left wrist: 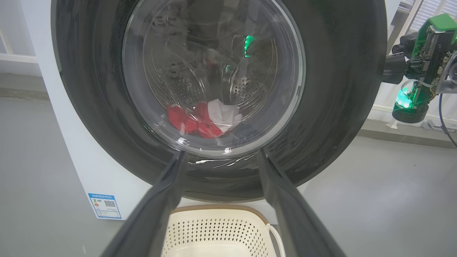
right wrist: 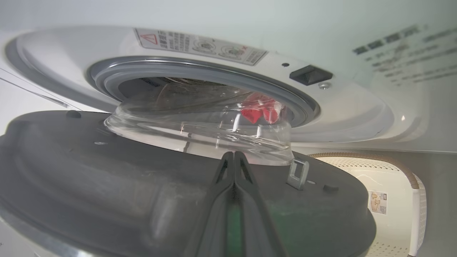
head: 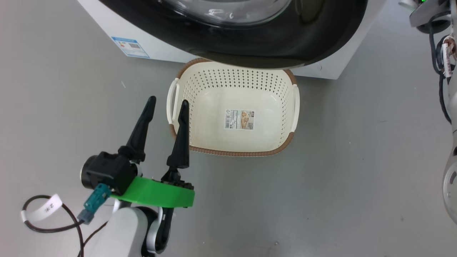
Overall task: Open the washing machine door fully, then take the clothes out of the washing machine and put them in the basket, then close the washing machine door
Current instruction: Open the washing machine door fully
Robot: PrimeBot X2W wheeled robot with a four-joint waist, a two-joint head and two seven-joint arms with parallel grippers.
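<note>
1. Swing the half-open washing machine door [right wrist: 89, 171] wider, slowly, with the right pincer [right wrist: 234, 159], pressed together at bottom middle.
2. Keep the left pincer [head: 168, 101], spread wide at lower left, off the basket [head: 232, 152].
3. Then reach for the red clothes [left wrist: 192, 119], mid frame, inside the drum [left wrist: 250, 89].

The head camera looks steeply down onto the basket [head: 232, 82], with the washing machine door [head: 285, 46] crossing its top edge. The left wrist camera sits low and a little back, squarely facing the door's front. The right wrist camera is close against the door's inner side, looking towards the grey gasket [right wrist: 200, 69]. All three share door and basket.
</note>
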